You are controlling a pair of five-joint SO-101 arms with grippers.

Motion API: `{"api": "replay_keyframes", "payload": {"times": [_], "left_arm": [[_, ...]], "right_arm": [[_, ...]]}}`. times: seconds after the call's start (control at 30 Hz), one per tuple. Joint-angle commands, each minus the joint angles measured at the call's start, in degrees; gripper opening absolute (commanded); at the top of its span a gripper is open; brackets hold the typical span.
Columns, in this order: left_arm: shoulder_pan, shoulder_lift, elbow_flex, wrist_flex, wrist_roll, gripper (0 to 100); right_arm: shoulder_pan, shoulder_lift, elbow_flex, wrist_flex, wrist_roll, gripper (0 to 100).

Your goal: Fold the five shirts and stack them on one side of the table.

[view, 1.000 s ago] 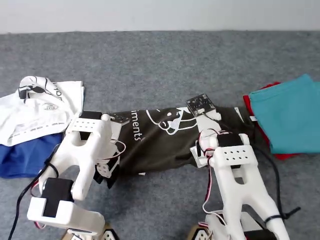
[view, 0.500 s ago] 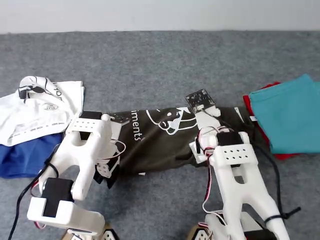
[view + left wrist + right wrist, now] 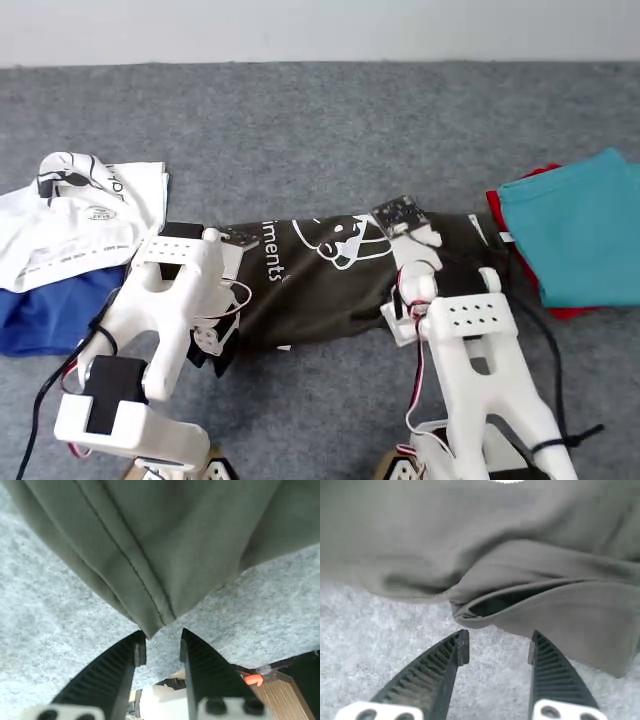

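Holding left claw (image 3: 159,647) and right claw (image 3: 497,647), both apart, at near hem of dark shirt (image 3: 320,275); spaced wide, I judge, for even fold

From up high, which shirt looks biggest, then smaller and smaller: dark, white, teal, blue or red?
1. dark shirt.
2. white shirt and teal shirt look about alike; the teal one runs off the picture's edge.
3. blue shirt, partly under the white.
4. red shirt, just a strip showing under the teal.
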Motion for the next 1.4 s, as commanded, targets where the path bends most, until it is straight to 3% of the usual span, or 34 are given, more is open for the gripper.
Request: {"api": "replay_keyframes", "payload": {"times": [0.0,0.73,1.13,1.37], "left_arm": [[0.26,-1.93,-0.04,-0.09,0.18,12],[0.18,-1.85,-0.04,-0.26,0.18,12],[-0.18,-2.37,-6.9,-0.09,2.9,13],[-0.26,-2.37,-18.07,-0.09,6.07,13]], "right_arm": [[-0.04,-1.63,2.64,-5.41,-0.18,20.4],[0.04,-0.92,15.82,-29.32,-0.18,20.4],[0.04,-1.71,17.76,-28.18,-0.09,20.4],[0.13,-3.82,2.11,-13.14,0.0,20.7]]}}
